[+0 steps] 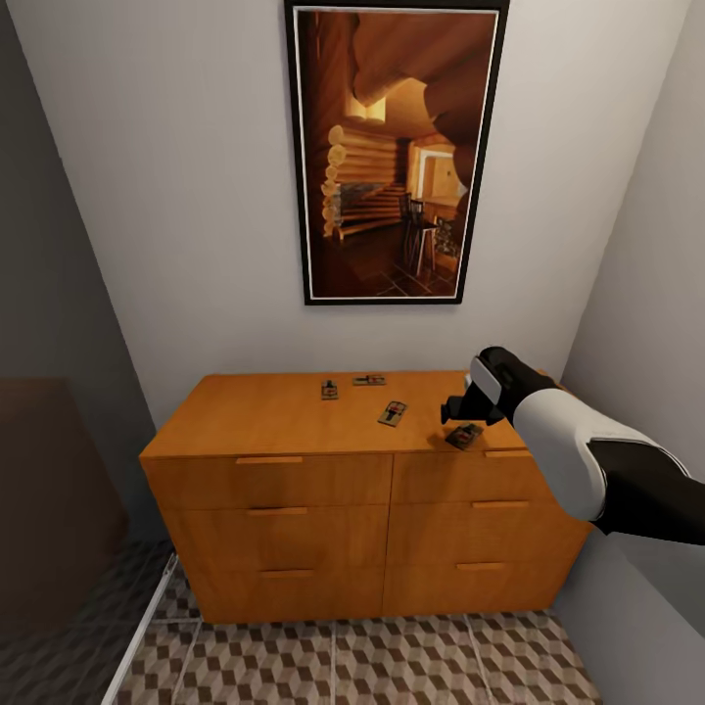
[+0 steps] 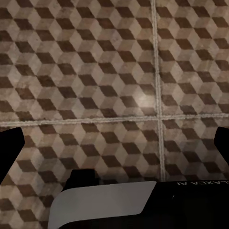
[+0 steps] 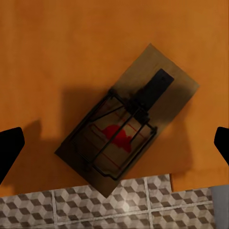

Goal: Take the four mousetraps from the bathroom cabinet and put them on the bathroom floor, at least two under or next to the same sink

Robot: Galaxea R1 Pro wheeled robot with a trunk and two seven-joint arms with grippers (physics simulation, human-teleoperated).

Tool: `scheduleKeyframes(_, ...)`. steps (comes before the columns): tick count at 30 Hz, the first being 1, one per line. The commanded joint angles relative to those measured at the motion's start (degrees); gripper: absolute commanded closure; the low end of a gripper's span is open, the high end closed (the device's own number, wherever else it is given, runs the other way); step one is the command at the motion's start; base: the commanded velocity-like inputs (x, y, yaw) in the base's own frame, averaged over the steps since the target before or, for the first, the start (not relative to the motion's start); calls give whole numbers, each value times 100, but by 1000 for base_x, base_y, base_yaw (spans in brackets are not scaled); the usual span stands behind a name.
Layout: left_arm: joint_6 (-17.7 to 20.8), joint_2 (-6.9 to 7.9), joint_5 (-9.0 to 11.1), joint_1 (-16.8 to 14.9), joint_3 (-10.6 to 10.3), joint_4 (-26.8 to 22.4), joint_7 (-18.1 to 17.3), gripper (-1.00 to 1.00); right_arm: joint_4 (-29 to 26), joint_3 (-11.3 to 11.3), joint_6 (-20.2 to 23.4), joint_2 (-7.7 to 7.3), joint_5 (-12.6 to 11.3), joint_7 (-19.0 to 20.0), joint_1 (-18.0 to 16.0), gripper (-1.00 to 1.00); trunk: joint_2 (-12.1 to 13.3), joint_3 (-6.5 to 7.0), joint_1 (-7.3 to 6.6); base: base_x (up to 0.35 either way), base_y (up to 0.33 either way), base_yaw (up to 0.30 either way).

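Four mousetraps (image 1: pixel 392 412) lie atop the cabinet (image 1: pixel 284 480); our right pincer (image 1: pixel 460 416), spread open, hovers over the nearest, which overhangs the edge and could get nudged off.

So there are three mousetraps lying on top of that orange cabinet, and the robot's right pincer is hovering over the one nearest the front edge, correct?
Not quite: the head view shows four mousetraps on the cabinet top, not three. Three lie further back; the fourth mousetrap sits at the front edge, with the right pincer over it, open, as the right wrist view shows.
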Motion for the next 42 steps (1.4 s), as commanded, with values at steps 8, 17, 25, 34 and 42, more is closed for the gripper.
scheduleKeyframes(8,-8,0,-2,0,1,-8,-7,-100,36,-44,16,-2,-20,-44,-2,-100,-3,-5,0,0,0,0)
scheduleKeyframes(17,-8,0,-3,1,1,-8,-7,-100,40,-46,16,-4,-21,-44,-2,-100,-3,-5,0,0,0,0)
scheduleKeyframes(25,-8,-6,-3,2,1,-8,-7,-100,41,-46,16,-4,-21,-44,4,-100,-3,-5,0,77,-17,0)
scheduleKeyframes(34,-8,-9,-3,2,1,-8,-7,-100,41,-46,16,-4,-21,-44,5,-100,-3,-5,0,36,-14,0)
scheduleKeyframes(42,-8,-9,-3,2,1,-8,-7,-100,41,-46,16,-4,-21,-44,6,-100,-3,-5,0,2,-1,0)
